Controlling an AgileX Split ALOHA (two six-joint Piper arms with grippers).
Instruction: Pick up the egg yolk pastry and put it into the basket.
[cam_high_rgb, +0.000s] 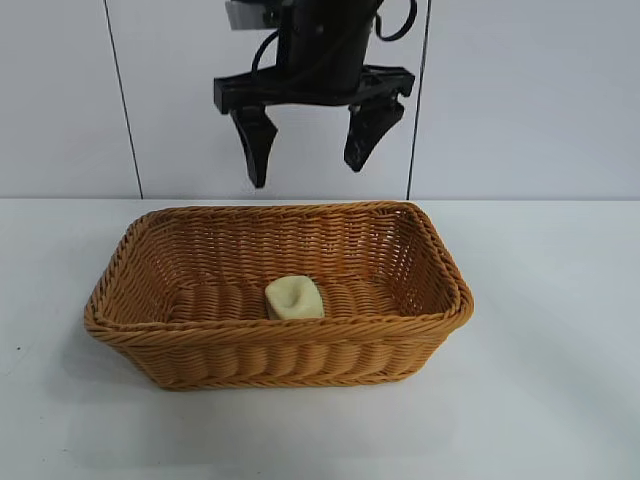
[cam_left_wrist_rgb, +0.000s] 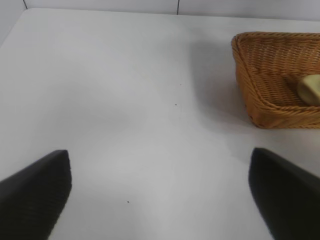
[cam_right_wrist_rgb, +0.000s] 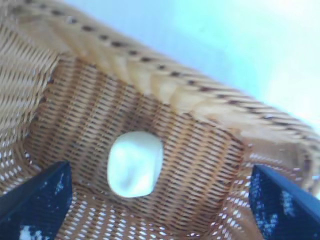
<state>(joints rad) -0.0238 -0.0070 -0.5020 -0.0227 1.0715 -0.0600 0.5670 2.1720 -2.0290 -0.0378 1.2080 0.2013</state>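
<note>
The egg yolk pastry (cam_high_rgb: 295, 298), a small pale cream-yellow bun with a dent in its top, lies on the floor of the woven golden-brown basket (cam_high_rgb: 280, 331), near the basket's front wall. My right gripper (cam_high_rgb: 307, 172) hangs open well above the basket's back half, holding nothing. In the right wrist view the pastry (cam_right_wrist_rgb: 135, 164) lies free on the weave of the basket (cam_right_wrist_rgb: 165, 90), below the right gripper (cam_right_wrist_rgb: 159, 172). My left gripper (cam_left_wrist_rgb: 159, 165) stands open over bare table, off to one side of the basket (cam_left_wrist_rgb: 260, 100), where the pastry (cam_left_wrist_rgb: 311, 88) shows inside. The exterior view does not show the left gripper.
The basket sits in the middle of a white table (cam_high_rgb: 560, 380), with a white panelled wall (cam_high_rgb: 60, 100) behind it. Open tabletop (cam_left_wrist_rgb: 125, 90) lies around the left gripper.
</note>
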